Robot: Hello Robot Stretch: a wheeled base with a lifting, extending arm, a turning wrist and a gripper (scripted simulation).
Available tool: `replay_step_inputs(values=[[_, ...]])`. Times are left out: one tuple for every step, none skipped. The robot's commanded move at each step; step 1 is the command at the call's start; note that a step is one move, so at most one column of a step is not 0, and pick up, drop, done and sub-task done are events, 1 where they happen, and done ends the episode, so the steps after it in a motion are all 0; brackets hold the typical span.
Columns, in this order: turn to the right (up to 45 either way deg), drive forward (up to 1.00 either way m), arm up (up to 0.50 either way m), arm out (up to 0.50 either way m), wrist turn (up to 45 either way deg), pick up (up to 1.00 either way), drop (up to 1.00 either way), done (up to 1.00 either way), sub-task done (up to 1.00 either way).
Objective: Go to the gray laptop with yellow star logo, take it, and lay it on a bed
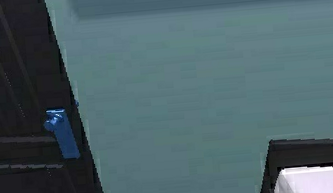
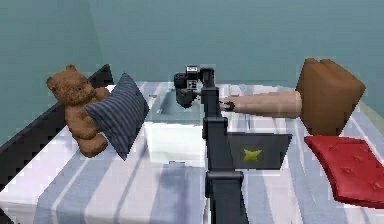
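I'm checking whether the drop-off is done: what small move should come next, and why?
Probably draw the arm straight back. The gray laptop with its yellow star lies flat on the striped bed beside the arm, while the end effector sits farther out at a pale box; whether it holds anything can't be told.

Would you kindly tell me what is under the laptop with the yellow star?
The laptop lies on the bed's striped cover. The arm's dark bar hides one edge, so what sits beneath there cannot be seen.
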Motion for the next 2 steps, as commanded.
replay_step_inputs(values=[[0.0, 0.00, 0.00, -0.08, 0.0, 0.00, 0.00, 0.00, 0.00], [0.0, 0.00, 0.00, 0.00, 0.0, 0.00, 0.00, 1.00, 0.00]])
